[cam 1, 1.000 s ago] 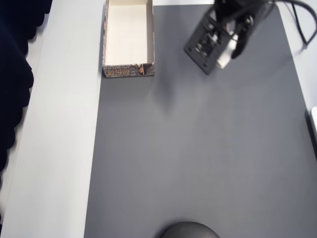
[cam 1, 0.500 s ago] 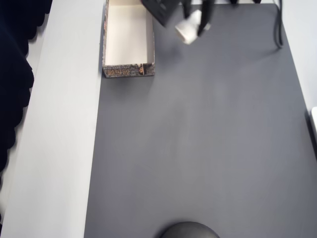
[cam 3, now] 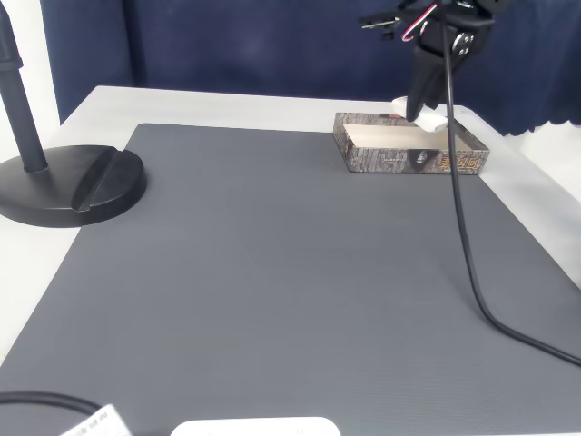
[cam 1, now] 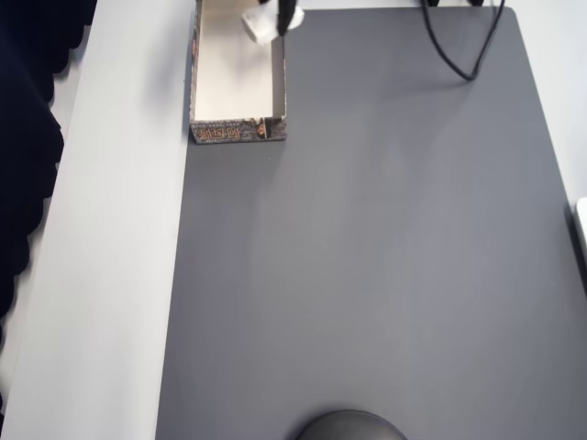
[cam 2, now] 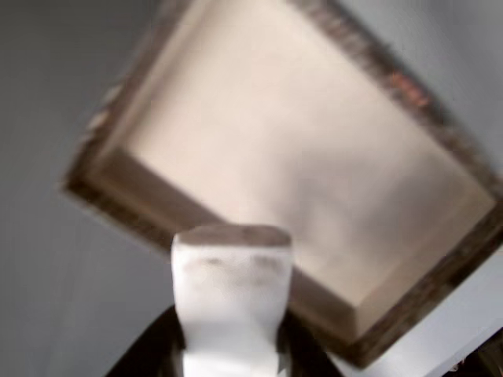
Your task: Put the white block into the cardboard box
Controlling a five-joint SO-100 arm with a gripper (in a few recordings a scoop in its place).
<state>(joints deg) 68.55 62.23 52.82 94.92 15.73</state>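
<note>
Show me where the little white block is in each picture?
Overhead view: the white block is at the top edge, held in the gripper over the cardboard box.
Wrist view: it stands at bottom centre, box behind it.
Fixed view: it is upper right, above the box.
Shared landmark: the cardboard box.

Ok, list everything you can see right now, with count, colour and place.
white block: one, white, held in the gripper above the box's far end
cardboard box: one, cream inside, brown printed outside, at the mat's top left corner in the overhead view
mat: one, dark grey, covering most of the table
table: one, pale grey, bare strip left of the mat
stand base: one, black, round, at the mat's left edge in the fixed view
cable: one, black, hanging from the arm onto the mat
gripper: one, black, shut on the block
</note>
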